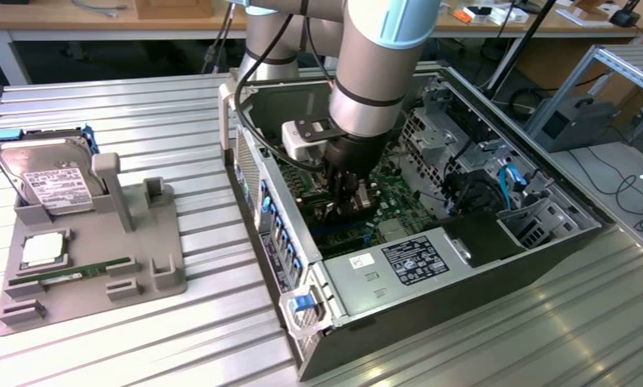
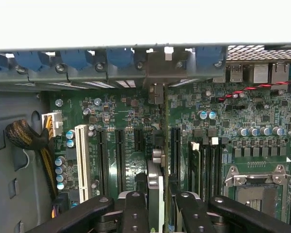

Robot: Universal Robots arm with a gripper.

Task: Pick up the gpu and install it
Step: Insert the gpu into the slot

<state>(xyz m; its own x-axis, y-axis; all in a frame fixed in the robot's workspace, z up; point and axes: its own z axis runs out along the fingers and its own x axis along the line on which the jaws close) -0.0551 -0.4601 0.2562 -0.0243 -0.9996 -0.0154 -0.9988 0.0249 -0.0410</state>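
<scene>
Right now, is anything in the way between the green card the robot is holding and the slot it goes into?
Nothing visible. The gripper holds the gpu edge-on just above the motherboard, among the black slots, inside the computer case.

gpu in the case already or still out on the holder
In the case: the gpu stands on edge between the gripper fingers, low over the motherboard slots. Whether it is fully seated, cannot tell.
</scene>
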